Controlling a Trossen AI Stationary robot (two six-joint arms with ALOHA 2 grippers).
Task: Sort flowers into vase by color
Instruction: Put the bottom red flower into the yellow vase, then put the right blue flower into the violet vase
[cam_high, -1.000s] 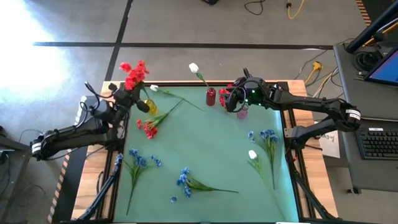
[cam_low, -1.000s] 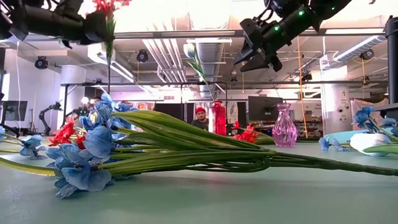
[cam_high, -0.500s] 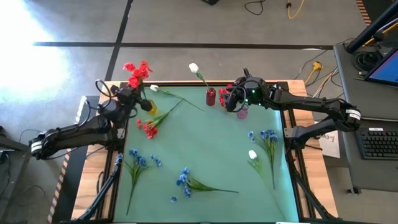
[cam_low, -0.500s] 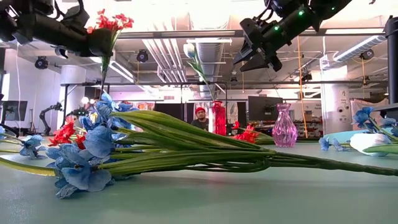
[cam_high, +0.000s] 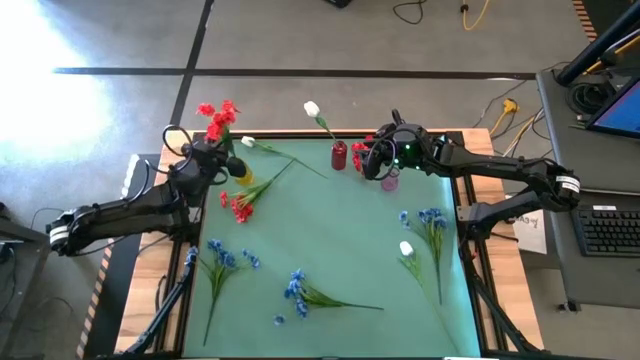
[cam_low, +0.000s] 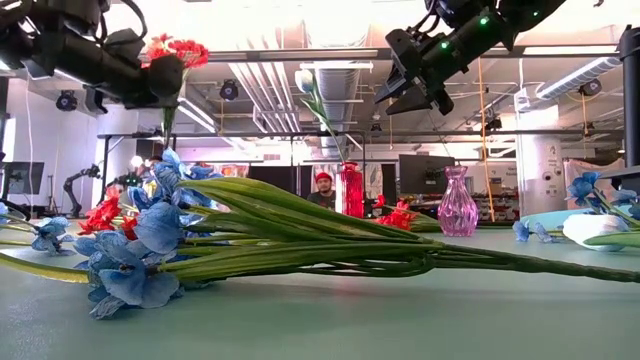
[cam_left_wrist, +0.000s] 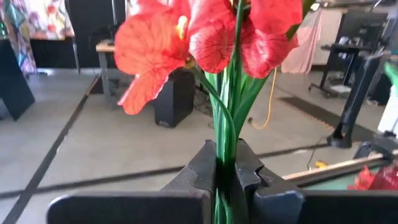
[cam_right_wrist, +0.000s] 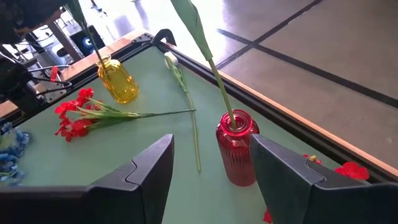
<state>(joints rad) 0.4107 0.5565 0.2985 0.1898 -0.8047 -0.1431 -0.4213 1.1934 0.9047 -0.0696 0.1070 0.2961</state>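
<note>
My left gripper (cam_high: 207, 153) is near the table's far left corner, shut on a red flower whose bloom (cam_high: 216, 114) (cam_low: 176, 50) stands above the fingers. A yellow vase (cam_high: 240, 170) stands just right of it. My right gripper (cam_high: 374, 160) hovers open over the far middle, above a red vase (cam_right_wrist: 237, 147) holding a white tulip (cam_high: 311, 108) and beside a pink vase (cam_low: 457, 203). More red flowers (cam_high: 240, 204), a white flower (cam_high: 248, 142), blue sprays (cam_high: 221, 258) (cam_high: 298, 288) (cam_high: 431, 218) and a white bud (cam_high: 406, 248) lie flat on the green mat. My left gripper pinches the red flower's green stems (cam_left_wrist: 224, 163) between its two fingers, a little below the bloom (cam_left_wrist: 205, 34). The flower stands roughly upright, bloom above the fingers. Its lower stem (cam_low: 165, 118) goes down into the yellow vase's mouth.
A second red bloom (cam_high: 358, 155) lies by the red vase. The green mat (cam_high: 340, 230) has free room in its middle. Wooden table edges and the arm mounts border both sides. A person (cam_low: 321, 186) sits far behind the table.
My left gripper has come down and moved a little toward the table's right, toward the yellow vase, carrying the red flower with it. The bloom sits lower in the low view than a second ago. The right arm has kept still.
</note>
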